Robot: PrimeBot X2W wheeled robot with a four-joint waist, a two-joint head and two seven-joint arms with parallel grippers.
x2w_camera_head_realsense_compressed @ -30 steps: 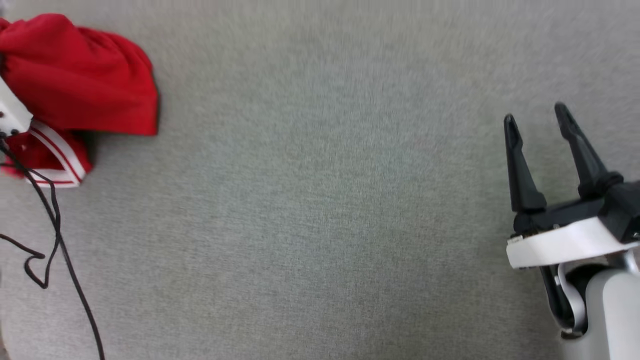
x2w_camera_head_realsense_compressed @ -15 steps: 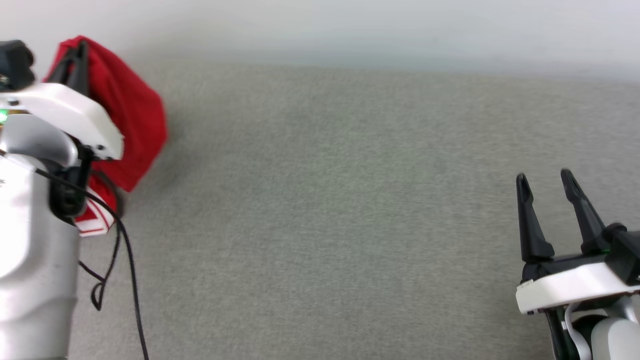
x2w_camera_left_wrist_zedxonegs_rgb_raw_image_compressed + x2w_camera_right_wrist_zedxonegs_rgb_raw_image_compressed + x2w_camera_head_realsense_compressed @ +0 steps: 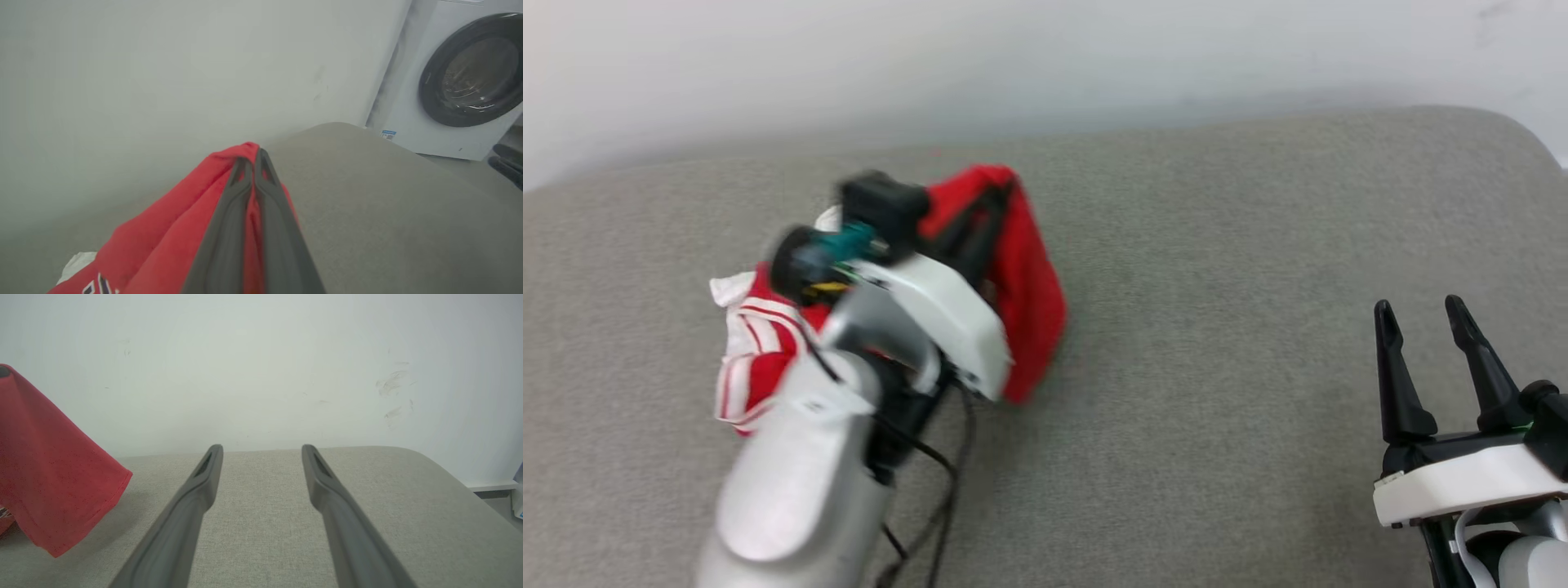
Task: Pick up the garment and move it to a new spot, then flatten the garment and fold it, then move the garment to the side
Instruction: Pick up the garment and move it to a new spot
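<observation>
The red garment [image 3: 1033,286] hangs bunched above the grey cushioned surface [image 3: 1217,269], left of centre in the head view. Its white-and-red striped trim [image 3: 747,359] droops at the lower left. My left gripper [image 3: 992,200] is shut on a fold near its top. In the left wrist view the two fingers [image 3: 229,228] pinch the garment [image 3: 175,228], and part of a dark number shows at the bottom. My right gripper [image 3: 1421,314] stands open and empty at the lower right, well away from the cloth. The right wrist view has the garment [image 3: 45,465] hanging at its left.
A pale wall [image 3: 1013,57] runs behind the surface. A white washing machine [image 3: 457,81] with a dark round door stands beyond the surface's rounded far corner. Black cables [image 3: 947,506] trail from my left arm.
The head camera has swung, so the whole picture shifted. My left arm has carried the garment toward the middle of the surface. The right gripper stays open.
</observation>
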